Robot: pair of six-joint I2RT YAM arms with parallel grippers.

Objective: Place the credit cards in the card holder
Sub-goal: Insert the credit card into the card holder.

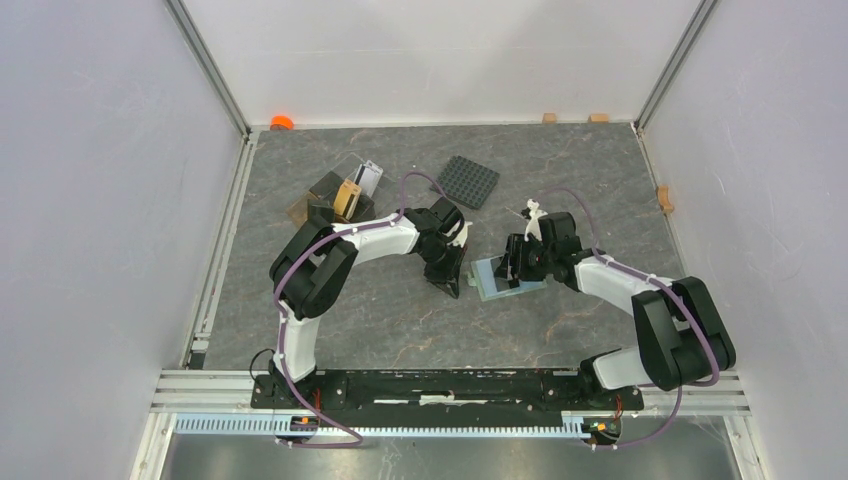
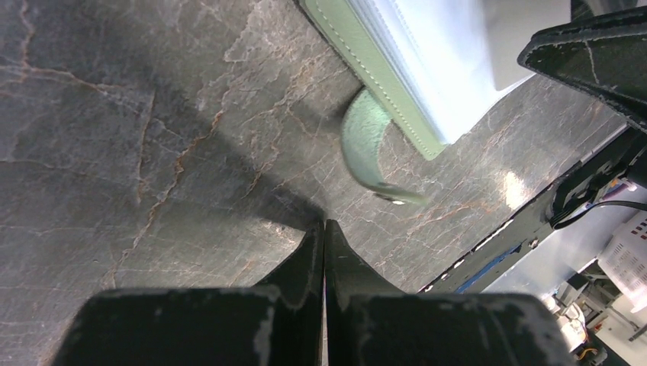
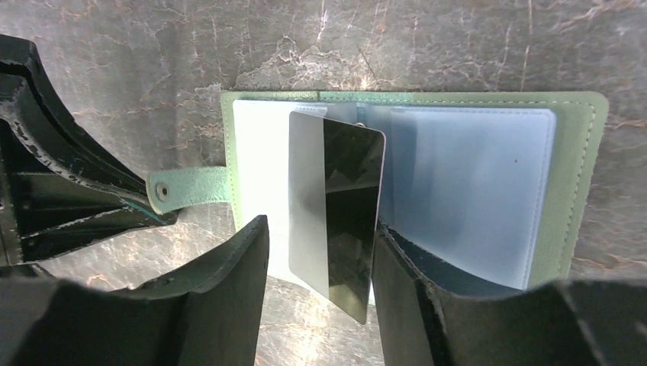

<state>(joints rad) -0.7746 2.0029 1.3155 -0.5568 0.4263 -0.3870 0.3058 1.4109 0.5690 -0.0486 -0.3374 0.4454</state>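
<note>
The card holder (image 3: 580,175) lies open on the table, sage-green outside with light blue sleeves; it also shows in the top view (image 1: 497,280) and the left wrist view (image 2: 358,53). A glossy grey-black credit card (image 3: 336,198) stands tilted over its left page. My right gripper (image 3: 320,225) is open around this card, whose right edge lies against the right finger (image 3: 412,297). My left gripper (image 2: 324,225) is shut and empty, its tip low at the table left of the holder's strap (image 2: 362,149). Other credit cards, tan-gold (image 1: 347,198) and white-grey (image 1: 368,178), stand in the brown tray (image 1: 305,208).
A black studded square plate (image 1: 465,182) lies behind the grippers. An orange object (image 1: 282,122) and small wooden blocks (image 1: 549,118) sit by the back wall, and another block (image 1: 664,198) by the right wall. White walls and rails border the table.
</note>
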